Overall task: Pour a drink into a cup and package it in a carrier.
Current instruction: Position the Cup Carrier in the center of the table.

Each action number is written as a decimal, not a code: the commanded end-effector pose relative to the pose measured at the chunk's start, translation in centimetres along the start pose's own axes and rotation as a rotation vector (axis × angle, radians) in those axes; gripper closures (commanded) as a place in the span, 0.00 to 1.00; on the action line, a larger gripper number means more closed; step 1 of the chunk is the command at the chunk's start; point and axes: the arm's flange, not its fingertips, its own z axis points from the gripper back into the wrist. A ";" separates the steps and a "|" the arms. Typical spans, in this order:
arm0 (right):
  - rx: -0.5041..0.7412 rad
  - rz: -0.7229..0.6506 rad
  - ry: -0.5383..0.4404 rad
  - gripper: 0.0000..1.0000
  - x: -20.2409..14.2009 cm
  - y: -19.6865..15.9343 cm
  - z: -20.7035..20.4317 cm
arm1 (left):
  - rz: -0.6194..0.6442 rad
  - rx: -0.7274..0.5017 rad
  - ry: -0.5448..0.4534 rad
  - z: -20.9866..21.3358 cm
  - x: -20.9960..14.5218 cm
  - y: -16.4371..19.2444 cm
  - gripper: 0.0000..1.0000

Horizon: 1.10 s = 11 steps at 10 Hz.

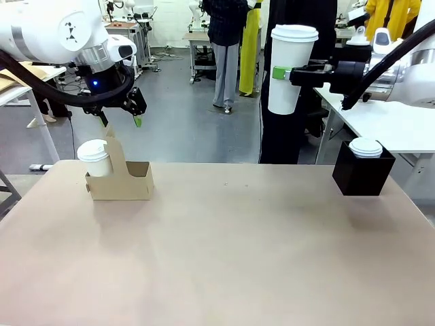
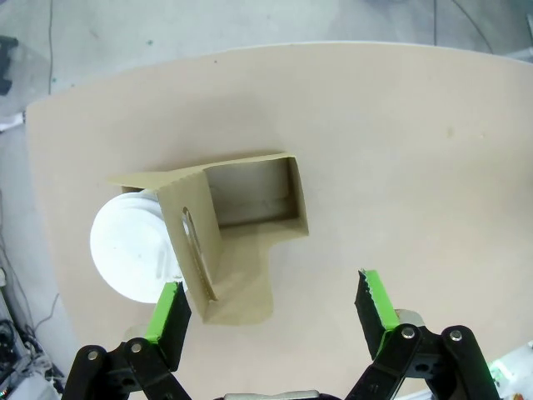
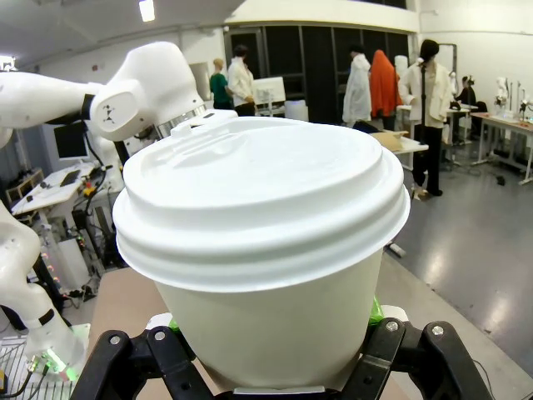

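While the right jaws clamp a lidded cup (image 1: 293,54) aloft, the left jaws gape above the carrier (image 1: 130,182).

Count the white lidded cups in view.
3. One cup stands in the carrier, a second cup hangs in the right gripper, a third cup shows its lid atop the black box. More may be hidden.

I see the carrier (image 1: 121,178) on the table (image 1: 224,258), far over on my left side; a cup (image 1: 94,157) stands in it, left of its handle (image 1: 115,153); my left gripper (image 1: 121,121) hangs right above the carrier, not touching it; at the far right of the table sits a box (image 1: 362,176) with a lid (image 1: 366,147) on top; my right gripper (image 1: 289,73) holds a second cup (image 1: 296,58) high above the table, left of the box.
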 end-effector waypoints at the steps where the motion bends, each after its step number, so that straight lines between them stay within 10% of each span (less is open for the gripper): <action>1: -0.004 0.004 -0.008 0.20 0.3 0.1 -0.2 | 0.000 0.000 0.000 0.0 0.0 0.0 0.00; 11: -0.004 0.004 -0.008 0.20 0.3 0.1 -0.2 | 0.130 0.075 0.085 -2.9 2.8 3.8 0.00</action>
